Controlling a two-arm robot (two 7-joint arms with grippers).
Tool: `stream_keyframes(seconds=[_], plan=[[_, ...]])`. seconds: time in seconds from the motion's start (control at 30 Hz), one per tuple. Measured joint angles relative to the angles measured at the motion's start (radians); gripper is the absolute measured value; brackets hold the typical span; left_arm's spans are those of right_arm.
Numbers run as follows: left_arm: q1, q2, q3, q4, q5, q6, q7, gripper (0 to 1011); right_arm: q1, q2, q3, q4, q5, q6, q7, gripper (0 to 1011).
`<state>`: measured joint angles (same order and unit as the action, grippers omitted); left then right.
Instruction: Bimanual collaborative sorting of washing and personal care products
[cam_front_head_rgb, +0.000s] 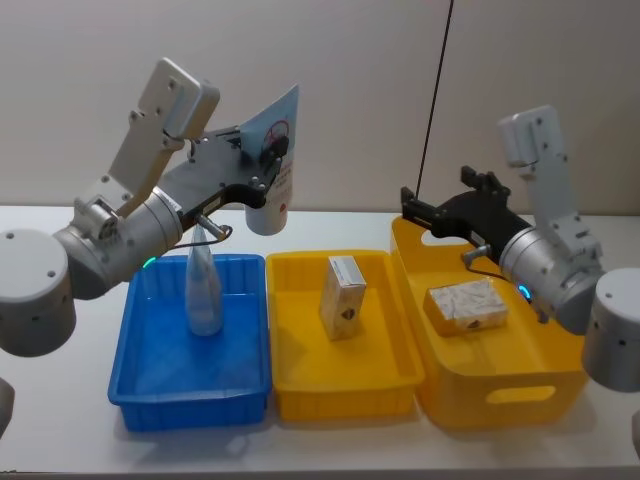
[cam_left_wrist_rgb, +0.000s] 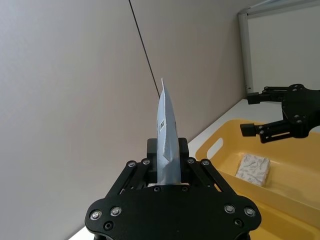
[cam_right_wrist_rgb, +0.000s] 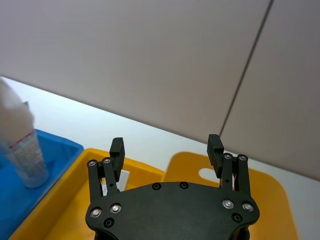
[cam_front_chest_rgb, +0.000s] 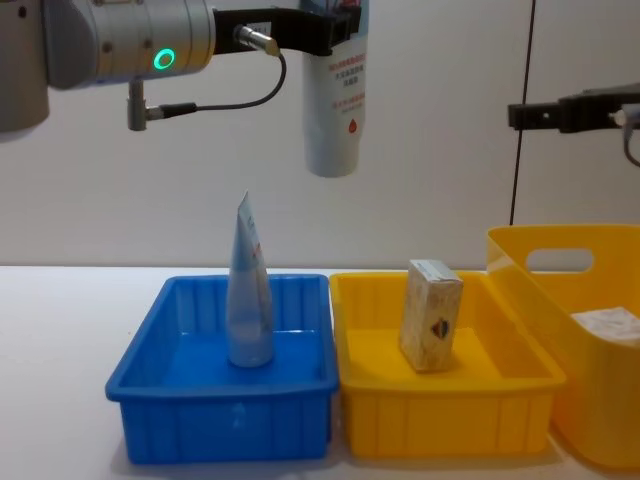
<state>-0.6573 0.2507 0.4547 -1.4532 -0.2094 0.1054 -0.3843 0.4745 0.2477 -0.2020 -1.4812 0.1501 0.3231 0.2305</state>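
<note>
Head view: the left gripper (cam_front_head_rgb: 272, 160) is clamped on a tube (cam_front_head_rgb: 270, 205), high over the far right corner of the blue tray (cam_front_head_rgb: 135, 390). Another tube (cam_front_head_rgb: 203, 290) stands in that tray. One carton (cam_front_head_rgb: 343, 297) stands in the yellow tray (cam_front_head_rgb: 340, 395). A second carton (cam_front_head_rgb: 467, 305) lies in the basket (cam_front_head_rgb: 500, 400), under the right gripper (cam_front_head_rgb: 412, 215).

Left wrist view: the fingers pinch the tube tight.

Right wrist view: the right gripper's jaws are wide apart and empty.

Chest view: the held tube hangs cap down. I think it goes to the right gripper next: hold it still, let the right gripper close on it, let go with the left.
</note>
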Motion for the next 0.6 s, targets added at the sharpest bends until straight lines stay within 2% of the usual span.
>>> stream_keyframes(seconds=[0.27,0.6], plan=[[-0.018,-0.009,0.008,0.028,0.019,-0.003,0.000,201,0.019,0.021,-0.042,0.015,0.007,-0.049,0.082,1003],[-0.021,-0.021,0.014,0.044,0.040,-0.002,0.012,201,0.054,0.055,-0.115,0.044,0.010,-0.118,0.210,1003]])
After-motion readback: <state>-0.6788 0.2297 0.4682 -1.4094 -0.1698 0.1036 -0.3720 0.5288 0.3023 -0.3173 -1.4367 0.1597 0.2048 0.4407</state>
